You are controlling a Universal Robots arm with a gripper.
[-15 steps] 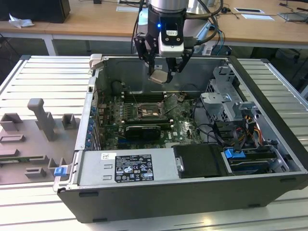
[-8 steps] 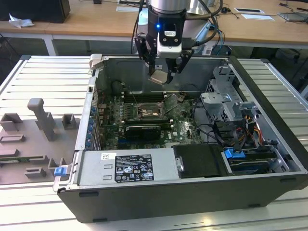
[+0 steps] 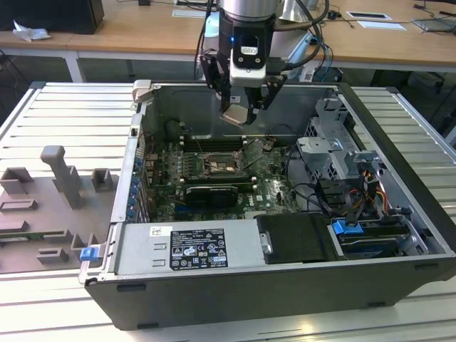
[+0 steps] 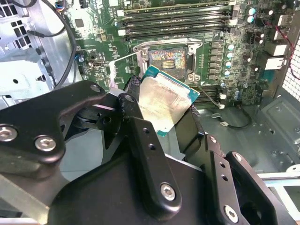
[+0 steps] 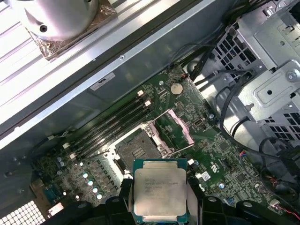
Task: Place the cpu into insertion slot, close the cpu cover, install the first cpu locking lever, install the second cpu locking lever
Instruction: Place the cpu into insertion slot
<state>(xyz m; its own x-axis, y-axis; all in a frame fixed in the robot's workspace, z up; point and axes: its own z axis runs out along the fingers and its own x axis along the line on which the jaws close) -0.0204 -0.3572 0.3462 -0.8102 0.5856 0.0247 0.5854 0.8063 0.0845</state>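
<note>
The black gripper (image 3: 241, 107) pinches the flat, square, silvery cpu (image 5: 159, 192), with the dark-centred insertion slot (image 3: 217, 165) seemingly at its six o'clock in the exterior view.

Work surface: 1 ribbed metal table (image 3: 64, 121), slats running across the exterior view from left to right.

Resting directly on it:
- 1 open black computer case (image 3: 235, 310), laid on its side, occupying the centre and the exterior view's right.
- 1 grey fixture plate (image 3: 43, 214) with several upright blocks, just beside the case on the exterior view's left.
- 1 small blue piece (image 3: 88, 253) sits at the plate's edge nearest the case.
</note>
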